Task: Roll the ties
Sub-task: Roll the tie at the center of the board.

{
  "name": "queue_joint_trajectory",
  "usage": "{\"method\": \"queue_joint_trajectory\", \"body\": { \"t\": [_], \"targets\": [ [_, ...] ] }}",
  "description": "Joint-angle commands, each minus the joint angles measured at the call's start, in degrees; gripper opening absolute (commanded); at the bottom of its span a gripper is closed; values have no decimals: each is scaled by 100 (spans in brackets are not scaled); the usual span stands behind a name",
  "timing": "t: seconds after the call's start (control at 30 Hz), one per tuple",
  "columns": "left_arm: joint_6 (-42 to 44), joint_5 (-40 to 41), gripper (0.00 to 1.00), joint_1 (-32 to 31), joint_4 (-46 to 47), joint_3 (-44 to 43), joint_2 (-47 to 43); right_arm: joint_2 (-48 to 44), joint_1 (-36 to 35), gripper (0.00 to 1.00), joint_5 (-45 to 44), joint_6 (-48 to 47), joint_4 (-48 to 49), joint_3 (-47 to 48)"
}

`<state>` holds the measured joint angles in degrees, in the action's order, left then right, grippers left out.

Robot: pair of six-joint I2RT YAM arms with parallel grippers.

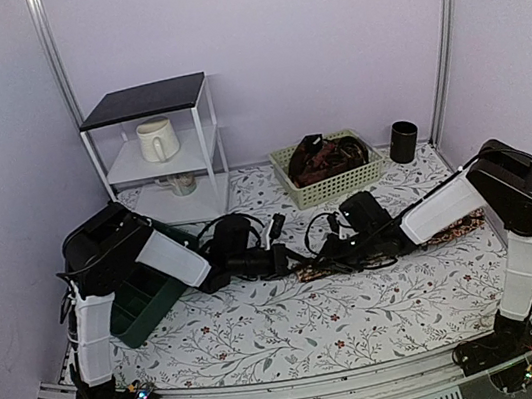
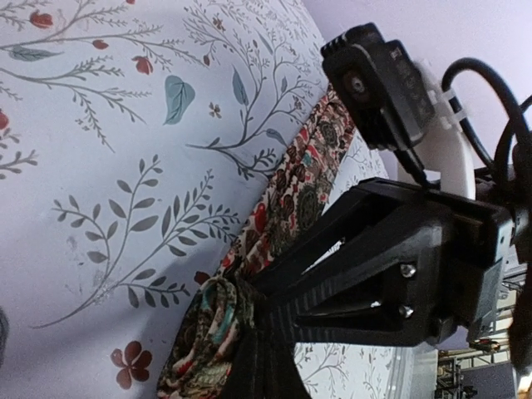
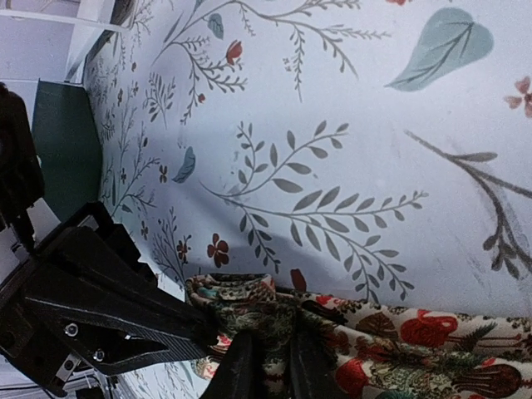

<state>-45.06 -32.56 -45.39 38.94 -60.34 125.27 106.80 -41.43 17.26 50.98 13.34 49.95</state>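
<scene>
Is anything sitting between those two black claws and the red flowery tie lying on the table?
No, nothing visible stands between them. The left gripper and the right gripper both pinch the red floral fabric necktie at its bunched, partly coiled end, meeting there from opposite sides on the flower-printed tablecloth.

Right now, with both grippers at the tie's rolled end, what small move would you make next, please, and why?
Probably rotate the left gripper slightly, winding on more tie. Only a small coil is formed, pinched by that gripper and the right gripper, while the rest lies flat on the cloth.
</scene>
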Motion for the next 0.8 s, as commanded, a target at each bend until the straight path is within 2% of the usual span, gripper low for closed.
{"method": "queue_joint_trajectory", "body": {
  "t": [0.0,0.37,0.77],
  "targets": [
    [113,137,0,-39,-127,119,-265,304,35,14,101,-179,-174,188],
    [491,591,0,358,-364,1330,-1489,376,-394,13,-182,211,-323,401],
    [744,607,0,448,-459,1778,-1405,227,-657,14,-487,1066,-513,375]
  ]
}}
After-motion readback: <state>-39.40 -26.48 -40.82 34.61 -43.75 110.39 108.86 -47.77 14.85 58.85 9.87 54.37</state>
